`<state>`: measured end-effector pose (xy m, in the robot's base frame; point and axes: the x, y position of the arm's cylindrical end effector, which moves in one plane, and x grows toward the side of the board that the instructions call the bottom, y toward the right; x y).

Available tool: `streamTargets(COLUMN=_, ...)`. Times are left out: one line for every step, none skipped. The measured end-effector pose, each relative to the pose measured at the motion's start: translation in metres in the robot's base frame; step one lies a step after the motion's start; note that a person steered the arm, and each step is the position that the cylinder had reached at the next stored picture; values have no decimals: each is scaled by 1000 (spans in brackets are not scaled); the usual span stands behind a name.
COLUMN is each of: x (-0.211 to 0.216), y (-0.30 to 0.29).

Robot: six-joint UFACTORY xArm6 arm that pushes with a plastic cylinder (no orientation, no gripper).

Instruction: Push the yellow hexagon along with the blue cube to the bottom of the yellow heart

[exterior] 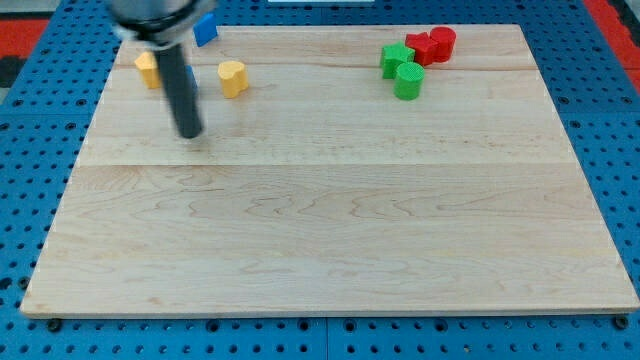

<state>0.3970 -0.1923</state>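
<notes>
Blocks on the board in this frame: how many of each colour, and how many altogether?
Yellow: 2, a hexagon partly behind the rod and a heart
Blue: 1 clearly seen, a block at the view's top; a blue sliver beside the rod may be another
Green: 2, a star and a cylinder
Red: 2, and, touching
Total: 7 clearly seen

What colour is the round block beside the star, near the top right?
Green. The cylinder matches the green star it touches; the camera view shows it clearly.
</notes>
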Motion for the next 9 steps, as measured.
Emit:
streamTargets(x=-80, y=-88)
streamTargets(x=-145, y=-112)
streamTargets(x=-149, y=-79)
streamTargets(x=-120, y=-45)
streamTargets(x=-87, y=-28)
streamTargets(x=-78, y=24)
streamTargets(x=-90, y=52)
streamTargets(x=-129, y=72)
streamTargets(x=-104, y=109)
